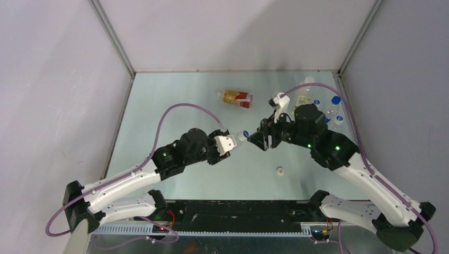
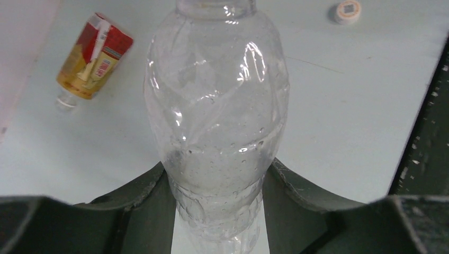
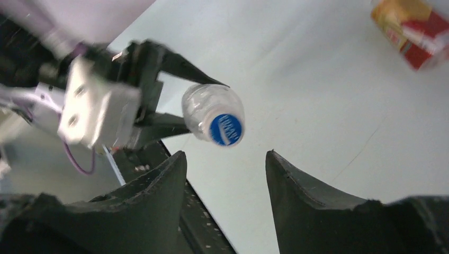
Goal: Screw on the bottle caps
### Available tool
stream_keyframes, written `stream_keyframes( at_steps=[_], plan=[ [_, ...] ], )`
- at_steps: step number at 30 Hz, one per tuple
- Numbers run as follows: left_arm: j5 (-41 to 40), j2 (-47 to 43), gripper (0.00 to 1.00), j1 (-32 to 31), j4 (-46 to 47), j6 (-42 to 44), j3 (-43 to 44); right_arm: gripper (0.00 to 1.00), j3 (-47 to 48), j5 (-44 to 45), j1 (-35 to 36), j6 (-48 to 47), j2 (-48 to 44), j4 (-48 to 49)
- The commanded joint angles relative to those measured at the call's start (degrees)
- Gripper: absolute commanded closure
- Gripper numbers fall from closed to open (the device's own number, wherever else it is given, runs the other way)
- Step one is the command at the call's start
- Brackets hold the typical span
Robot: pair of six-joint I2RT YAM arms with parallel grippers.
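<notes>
Left jaws clamp one blue-capped clear bottle (image 2: 217, 116), right jaws apart, one white cap (image 1: 279, 170) loose

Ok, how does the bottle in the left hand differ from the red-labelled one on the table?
The clear bottle is gripped by the left hand, unlabelled, with a blue cap on; the red-labelled bottle lies on the table, its label partly gold, neck apparently bare. Both are plastic bottles.

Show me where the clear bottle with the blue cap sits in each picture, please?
Top external: the clear bottle is at centre, held by the left gripper.
Left wrist: it fills the middle, its cap out of frame.
Right wrist: left of centre, blue cap facing the camera.
Shared landmark: the red-labelled bottle, lying on its side.
</notes>
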Motion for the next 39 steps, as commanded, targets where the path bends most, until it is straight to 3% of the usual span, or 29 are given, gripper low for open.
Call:
stream_keyframes(
  at_steps=[1,4,11,32,36,39],
  plan=[
    [14.1,1.2,0.81,2.7,-5.4,-1.9,5.0,0.41,0.2,-10.6,0.0,-24.3,-5.3,-0.6],
    [20.5,2.2,0.81,3.2,-8.7,-1.0,6.0,0.41,0.2,-16.2,0.0,-38.0,-6.9,-4.3],
    [28.2,2.4,0.82,3.3,-10.9,1.5,7.1,0.42,1.0,-22.1,0.1,-49.9,-5.2,-11.3],
    [31.3,2.8,0.82,3.2,-12.7,4.1,9.0,0.51,1.0,-28.0,1.7,-49.7,-0.5,-9.1],
    [30.9,2.8,0.82,3.2,-12.7,4.0,9.1,0.62,1.0,-29.1,1.8,-47.6,0.2,-8.3],
    [28.8,2.8,0.83,3.0,-12.4,3.9,9.3,0.76,1.0,-28.3,2.0,-42.0,0.6,-6.8]
  ],
)
